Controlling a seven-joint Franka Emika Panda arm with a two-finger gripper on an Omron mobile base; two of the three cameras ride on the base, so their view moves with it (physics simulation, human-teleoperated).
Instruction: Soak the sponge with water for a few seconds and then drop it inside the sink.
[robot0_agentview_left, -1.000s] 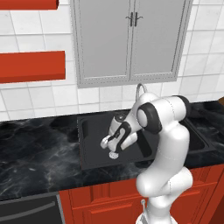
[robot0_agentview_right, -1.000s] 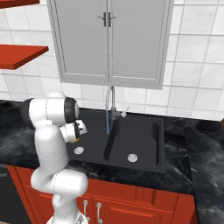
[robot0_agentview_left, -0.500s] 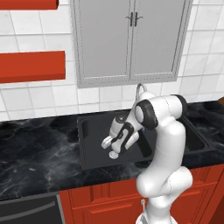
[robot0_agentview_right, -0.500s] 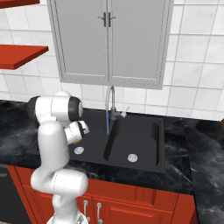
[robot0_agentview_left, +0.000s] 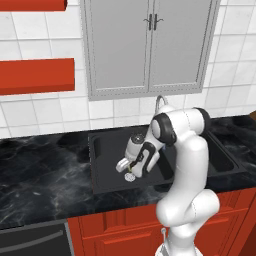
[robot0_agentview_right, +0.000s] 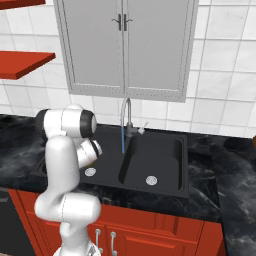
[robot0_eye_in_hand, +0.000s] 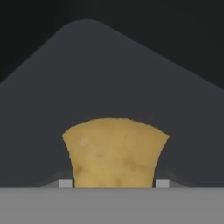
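My gripper (robot0_agentview_left: 129, 168) hangs low over the left basin of the black sink (robot0_agentview_left: 102, 165), just above its round drain (robot0_agentview_left: 130, 177). It is shut on the yellow-tan sponge (robot0_eye_in_hand: 115, 153), which sits between the two fingertips (robot0_eye_in_hand: 65, 183) in the hand view with the dark basin floor behind it. A sliver of the sponge (robot0_agentview_left: 131, 169) shows at the fingers in the left base view. In the right base view the curved grey faucet (robot0_agentview_right: 127, 114) pours a thin blue stream of water (robot0_agentview_right: 123, 141) at the divider, to the right of my wrist (robot0_agentview_right: 91, 149).
The sink's right basin (robot0_agentview_right: 156, 159) has its own silver drain (robot0_agentview_right: 151, 180). Black marble counter (robot0_agentview_left: 45, 172) runs on both sides. Grey cabinet doors (robot0_agentview_left: 150, 45) hang above the faucet, and red shelves (robot0_agentview_left: 37, 75) line the left wall.
The hand has shifted only slightly over the left basin. It keeps its hold on the sponge, and the water keeps running.
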